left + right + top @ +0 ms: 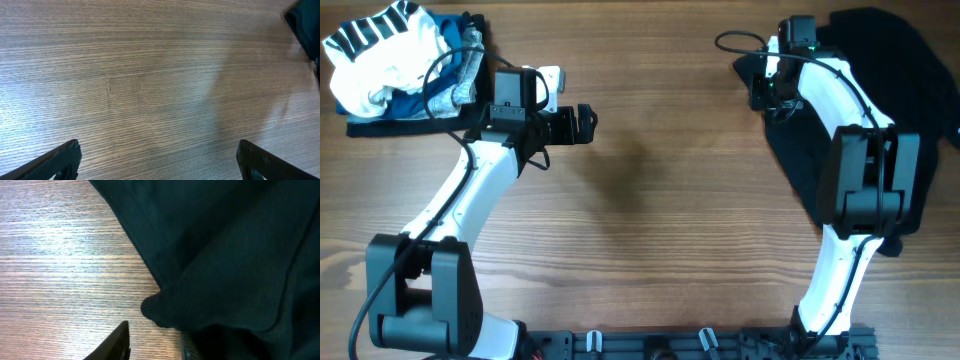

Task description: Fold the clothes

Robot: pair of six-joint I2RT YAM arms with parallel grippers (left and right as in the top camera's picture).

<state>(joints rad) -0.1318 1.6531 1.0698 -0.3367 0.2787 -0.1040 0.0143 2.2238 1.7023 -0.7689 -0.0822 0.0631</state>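
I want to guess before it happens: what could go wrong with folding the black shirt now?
The right end effector sits at the very edge of the shirt, so the cloth might slip out. The left end effector is open over bare table, far from the shirt; a one-sided pull might drag it crumpled.

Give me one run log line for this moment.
left jaws open above table | right jaws at black garment edge, grip unclear | garment rumpled, fold not yet begun

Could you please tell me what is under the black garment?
The wooden table runs up to the black garment at its edges; anything beneath the fabric itself is covered and cannot be seen.
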